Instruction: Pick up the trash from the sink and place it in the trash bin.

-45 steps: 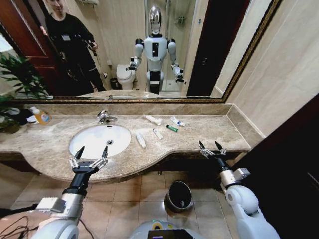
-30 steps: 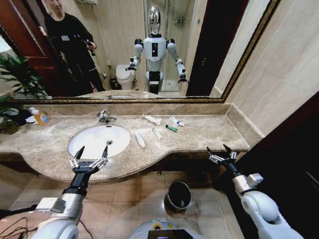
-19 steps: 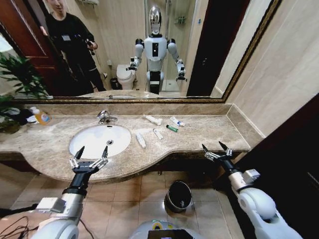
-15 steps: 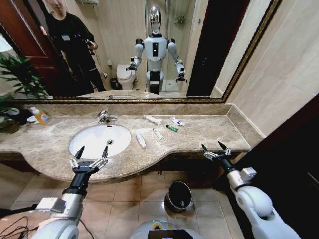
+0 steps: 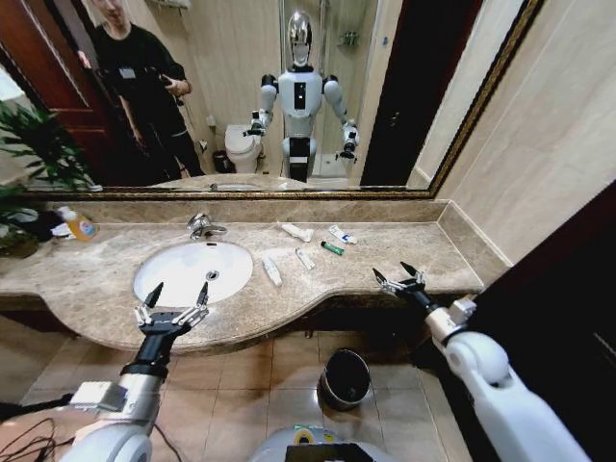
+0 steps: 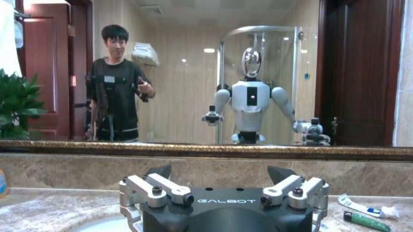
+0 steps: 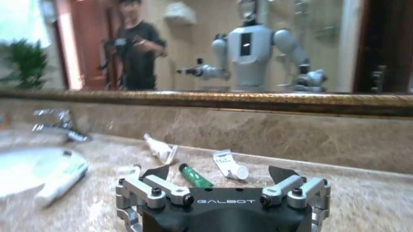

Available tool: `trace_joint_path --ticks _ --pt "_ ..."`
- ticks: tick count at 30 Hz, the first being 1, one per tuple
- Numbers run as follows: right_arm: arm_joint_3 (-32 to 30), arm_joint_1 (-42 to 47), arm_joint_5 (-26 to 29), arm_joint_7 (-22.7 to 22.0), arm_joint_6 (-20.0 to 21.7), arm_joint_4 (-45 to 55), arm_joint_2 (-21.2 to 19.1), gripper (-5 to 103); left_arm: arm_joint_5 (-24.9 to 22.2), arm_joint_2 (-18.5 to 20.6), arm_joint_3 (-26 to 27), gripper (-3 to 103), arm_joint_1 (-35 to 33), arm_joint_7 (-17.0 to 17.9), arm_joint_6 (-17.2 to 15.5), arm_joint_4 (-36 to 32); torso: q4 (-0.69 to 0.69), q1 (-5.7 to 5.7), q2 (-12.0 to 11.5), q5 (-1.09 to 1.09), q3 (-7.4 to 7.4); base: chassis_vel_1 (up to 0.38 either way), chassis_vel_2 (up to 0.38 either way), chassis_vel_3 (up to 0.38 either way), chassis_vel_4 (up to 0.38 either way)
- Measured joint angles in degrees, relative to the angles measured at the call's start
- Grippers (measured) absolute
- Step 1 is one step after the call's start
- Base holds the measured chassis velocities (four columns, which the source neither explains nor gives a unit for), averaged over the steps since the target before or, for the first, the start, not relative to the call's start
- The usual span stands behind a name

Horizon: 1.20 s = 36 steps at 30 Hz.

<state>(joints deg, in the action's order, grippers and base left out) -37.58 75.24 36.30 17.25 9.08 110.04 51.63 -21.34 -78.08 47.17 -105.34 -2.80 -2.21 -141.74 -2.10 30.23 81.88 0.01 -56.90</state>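
Marble tabletop (image 5: 404, 245), beige-brown, set under a wall mirror (image 5: 241, 87). Sink (image 5: 173, 279): white oval basin with chrome faucet (image 5: 202, 226) at its back rim, bowl holding no items. Trash, all lying on the tabletop to the right of the sink: one white tube (image 5: 271, 270) just beside the basin rim; one small white sachet (image 5: 304, 258) next to it; one white tube (image 5: 295, 231) near the back wall; one white-and-blue tube (image 5: 341, 234); one thin green tube (image 5: 332, 248) close by it. Clear bottle with orange liquid (image 5: 79, 225) at the far left of the tabletop, beside a green plant (image 5: 34, 144). Trash bin (image 5: 346, 378): round, black, standing on the tiled floor below the tabletop edge. Left tool (image 5: 173, 303): fingers spread, holding nothing, hovering over the front rim of the sink. Right tool (image 5: 399, 281): fingers spread, holding nothing, raised over the right front edge of the tabletop, well apart from the trash.
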Motion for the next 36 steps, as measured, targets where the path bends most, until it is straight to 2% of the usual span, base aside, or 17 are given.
trace_joint_path --ticks 2,5,6,9,10,13,14,17,18,21,25,35,36 --pt "1.97 -4.23 0.83 0.64 0.91 -3.12 -2.87 100 0.0 0.0 0.0 100 0.0 0.01 0.0 0.0 0.0 0.0 0.0 0.0 0.0 0.0 0.0 0.0 0.0" --pt "4.63 -9.34 1.29 0.04 2.39 -6.18 -4.38 100 0.0 0.0 0.0 100 0.0 0.0 0.0 0.0 -0.01 0.0 0.0 0.0 0.0 0.0 0.0 0.0 0.0" --pt "4.63 -9.34 1.29 0.04 2.39 -6.18 -4.38 100 0.0 0.0 0.0 100 0.0 0.0 0.0 0.0 -0.01 0.0 0.0 0.0 0.0 0.0 0.0 0.0 0.0" --pt "10.4 -17.15 2.43 -1.53 5.05 -10.96 -5.06 100 0.0 0.0 0.0 100 0.0 0.0 0.0 0.0 -0.02 0.01 0.0 0.0 -0.01 0.0 0.0 0.0 0.0" --pt "10.4 -17.15 2.43 -1.53 5.05 -10.96 -5.06 100 0.0 0.0 0.0 100 0.0 0.0 0.0 0.0 -0.02 0.01 0.0 0.0 -0.01 0.0 0.0 0.0 0.0" --pt "17.35 -22.16 1.9 -0.95 5.66 -14.08 -4.94 100 0.0 -0.01 0.01 100 0.0 0.02 0.0 0.0 -0.01 0.0 0.0 -0.02 0.0 0.0 0.0 0.0 0.0" --pt "17.35 -22.16 1.9 -0.95 5.66 -14.08 -4.94 100 0.0 -0.01 0.01 100 0.0 0.02 0.0 0.0 -0.01 0.0 0.0 -0.02 0.0 0.0 0.0 0.0 0.0" --pt "24.0 -27.48 0.74 0.28 5.61 -16.45 -3.59 100 0.0 0.0 0.0 100 0.0 0.0 0.0 0.0 0.0 0.0 0.0 -0.02 0.0 0.0 0.0 0.0 0.0" --pt "24.0 -27.48 0.74 0.28 5.61 -16.45 -3.59 100 0.0 0.0 0.0 100 0.0 0.0 0.0 0.0 0.0 0.0 0.0 -0.02 0.0 0.0 0.0 0.0 0.0" --pt "29.74 -34.56 -0.09 0.86 5.69 -21.03 -0.62 100 0.0 -0.01 0.0 100 0.0 0.0 0.0 0.0 -0.02 0.0 0.0 -0.01 0.0 0.0 0.0 0.0 0.0" --pt "31.66 -37.5 -0.49 1.58 5.8 -23.45 0.65 100 0.0 0.0 0.0 100 0.0 0.0 0.0 0.0 -0.03 0.01 0.0 -0.02 0.0 0.0 0.0 0.0 0.0" --pt "38.78 -46.82 -0.55 3.96 16.53 -28.4 5.46 100 0.0 0.0 0.0 100 0.0 0.01 0.0 0.0 -0.02 0.0 0.0 -0.02 0.0 0.0 0.0 0.0 0.0" --pt "38.78 -46.82 -0.55 3.96 16.53 -28.4 5.46 100 0.0 0.0 0.0 100 0.0 0.01 0.0 0.0 -0.02 0.0 0.0 -0.02 0.0 0.0 0.0 0.0 0.0"
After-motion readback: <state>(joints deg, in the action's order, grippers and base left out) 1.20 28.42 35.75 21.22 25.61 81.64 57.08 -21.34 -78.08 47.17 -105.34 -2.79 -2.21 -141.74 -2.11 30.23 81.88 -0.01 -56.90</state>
